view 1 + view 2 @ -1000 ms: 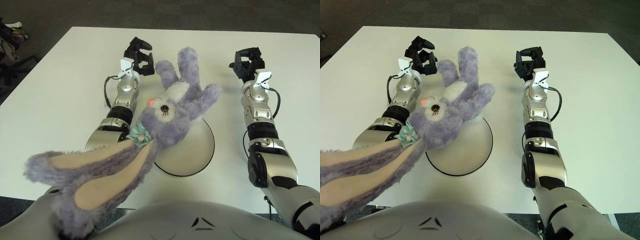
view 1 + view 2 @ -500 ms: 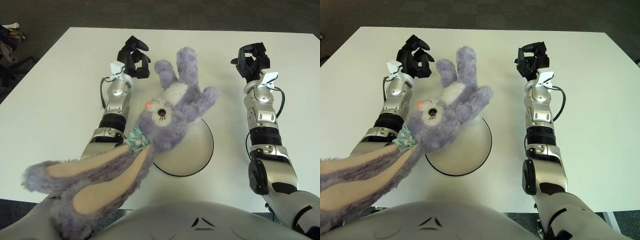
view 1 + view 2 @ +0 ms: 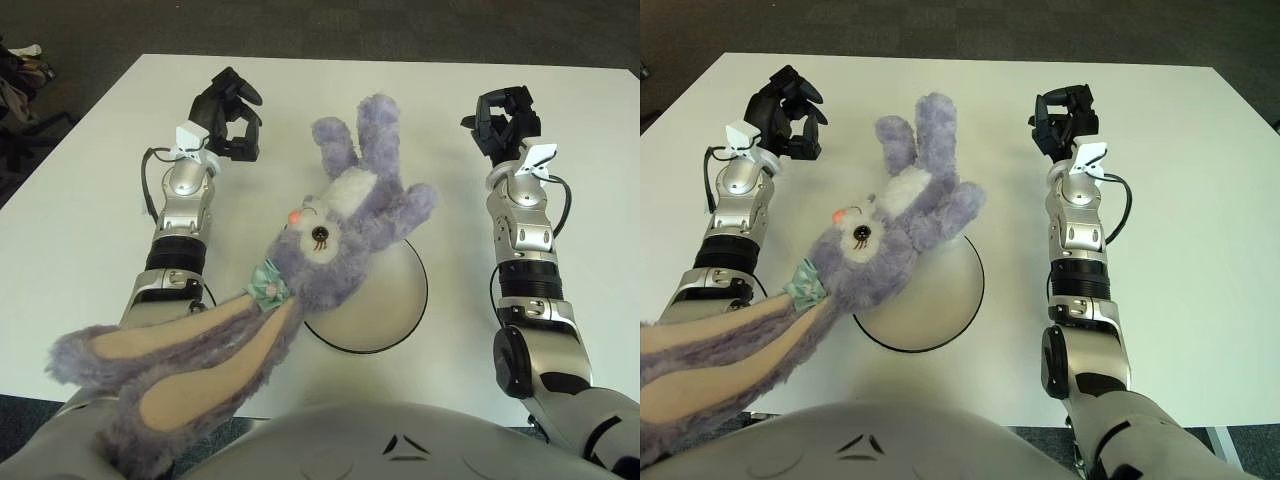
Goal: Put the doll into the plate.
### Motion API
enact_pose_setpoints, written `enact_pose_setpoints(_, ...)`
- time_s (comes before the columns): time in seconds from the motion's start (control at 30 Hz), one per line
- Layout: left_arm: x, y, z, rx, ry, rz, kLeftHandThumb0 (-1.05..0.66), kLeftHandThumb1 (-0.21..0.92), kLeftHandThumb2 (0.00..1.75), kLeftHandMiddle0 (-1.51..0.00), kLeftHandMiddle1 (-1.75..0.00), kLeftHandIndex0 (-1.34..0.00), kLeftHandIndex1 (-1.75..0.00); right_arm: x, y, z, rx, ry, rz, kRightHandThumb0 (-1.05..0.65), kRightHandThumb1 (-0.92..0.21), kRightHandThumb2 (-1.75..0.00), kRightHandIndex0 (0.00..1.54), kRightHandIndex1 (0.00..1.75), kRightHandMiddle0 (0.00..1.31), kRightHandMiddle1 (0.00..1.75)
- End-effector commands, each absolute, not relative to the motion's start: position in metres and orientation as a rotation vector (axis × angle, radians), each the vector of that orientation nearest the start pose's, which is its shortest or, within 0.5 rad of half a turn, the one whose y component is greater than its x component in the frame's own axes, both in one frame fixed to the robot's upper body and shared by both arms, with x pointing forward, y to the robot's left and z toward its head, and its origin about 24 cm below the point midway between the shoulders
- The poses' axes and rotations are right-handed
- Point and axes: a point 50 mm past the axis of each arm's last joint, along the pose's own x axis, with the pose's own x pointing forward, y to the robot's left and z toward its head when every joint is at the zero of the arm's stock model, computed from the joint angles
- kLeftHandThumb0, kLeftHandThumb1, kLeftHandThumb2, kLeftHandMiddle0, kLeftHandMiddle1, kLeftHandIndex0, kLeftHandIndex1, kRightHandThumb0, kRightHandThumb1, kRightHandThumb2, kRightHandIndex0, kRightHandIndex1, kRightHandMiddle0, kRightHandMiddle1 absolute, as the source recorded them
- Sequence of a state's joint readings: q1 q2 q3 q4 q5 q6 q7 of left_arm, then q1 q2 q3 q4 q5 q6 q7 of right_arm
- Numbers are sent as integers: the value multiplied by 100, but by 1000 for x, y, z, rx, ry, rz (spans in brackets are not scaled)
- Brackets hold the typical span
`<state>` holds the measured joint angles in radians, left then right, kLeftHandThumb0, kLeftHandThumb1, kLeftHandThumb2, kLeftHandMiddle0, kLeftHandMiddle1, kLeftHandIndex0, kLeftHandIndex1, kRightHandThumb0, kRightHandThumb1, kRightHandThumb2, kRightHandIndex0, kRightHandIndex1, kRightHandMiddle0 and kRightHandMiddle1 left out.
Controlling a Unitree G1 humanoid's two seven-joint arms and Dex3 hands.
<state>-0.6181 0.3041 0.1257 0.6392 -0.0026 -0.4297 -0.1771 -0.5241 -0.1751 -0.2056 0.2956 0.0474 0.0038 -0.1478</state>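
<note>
The doll [image 3: 330, 235], a purple plush rabbit, sprawls between the two hands, only part of its body over the far-left rim of the plate [image 3: 385, 315]; its long ears trail off toward the robot's chest. The risk, as judged here, is that it slides off the rim. The left hand [image 3: 228, 116] hovers left of the doll, fingers curled and empty. The right hand [image 3: 503, 118], right of it, is likewise curled, holding nothing.
</note>
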Motion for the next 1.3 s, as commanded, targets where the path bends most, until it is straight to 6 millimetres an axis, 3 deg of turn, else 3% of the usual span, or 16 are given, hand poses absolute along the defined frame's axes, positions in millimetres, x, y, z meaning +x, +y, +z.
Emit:
enact_pose_setpoints(0.0, 355, 206, 135, 334, -395, -102, -1, 30, 135, -52, -175, -50, -174, 342, -207, 134, -20, -232, -265, -35, -92, -51, 30, 128, 20, 175)
enact_pose_setpoints(0.47, 355, 246, 140, 507, -373, 7, -1, 27, 138, -53, -175, -52, -175, 340, -204, 135, -37, -229, -259, -35, -92, -51, 32, 132, 20, 175)
enact_pose_setpoints(1.27, 341, 323, 197, 719, -405, 125, -1, 29, 135, -52, -175, -50, -174, 340, -205, 131, -58, -221, -260, -36, -86, -59, 35, 134, 23, 174)
